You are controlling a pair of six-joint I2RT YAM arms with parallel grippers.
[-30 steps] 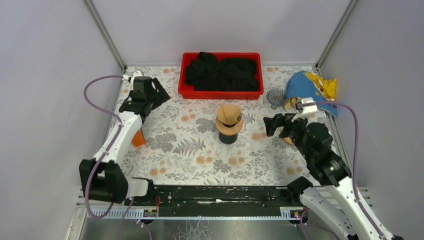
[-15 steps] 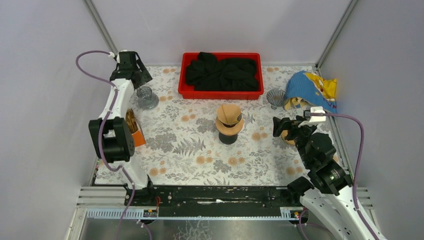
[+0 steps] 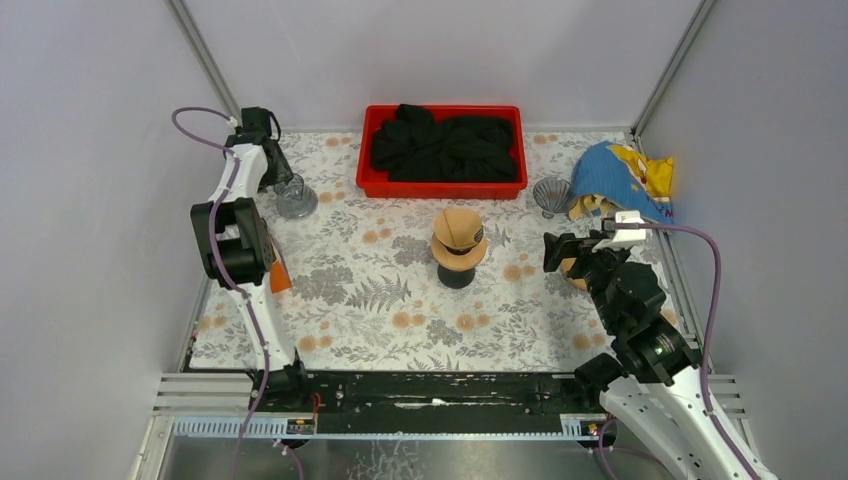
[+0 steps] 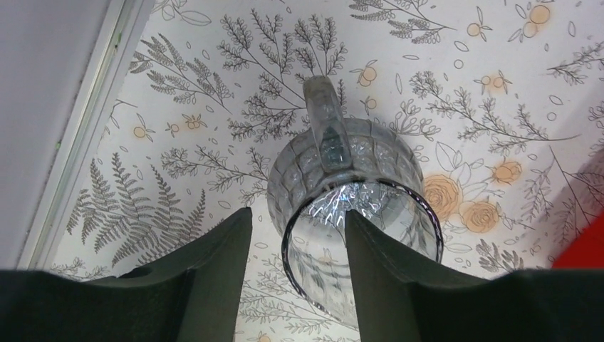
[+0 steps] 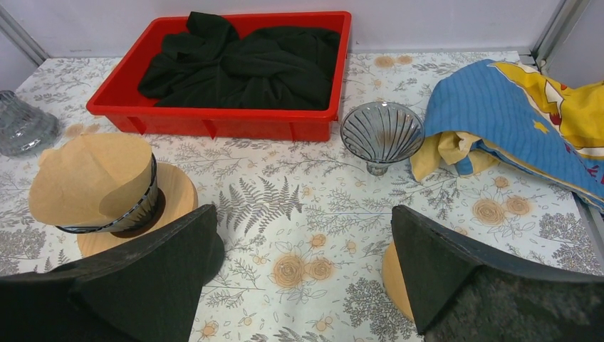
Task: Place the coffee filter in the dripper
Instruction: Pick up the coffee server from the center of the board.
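A brown paper coffee filter (image 3: 458,229) sits in a dark-banded dripper on a round wooden stand mid-table; it also shows in the right wrist view (image 5: 92,178). A ribbed glass dripper (image 3: 551,194) stands empty at the back right, next to the cloth, and shows in the right wrist view (image 5: 381,134). My left gripper (image 3: 277,172) is open at the far left. In its wrist view (image 4: 295,214) its fingers straddle the near rim of a glass mug (image 4: 342,171). My right gripper (image 3: 560,250) is open and empty over the mat, right of the stand (image 5: 303,221).
A red tray (image 3: 443,186) of black cloth stands at the back centre. A blue and yellow cloth (image 3: 622,175) lies at the back right. An orange filter holder (image 3: 278,276) sits by the left arm. A wooden disc (image 5: 395,281) lies under my right fingers.
My left arm swung left and down and now points down at the mug. My right gripper drew slightly right.
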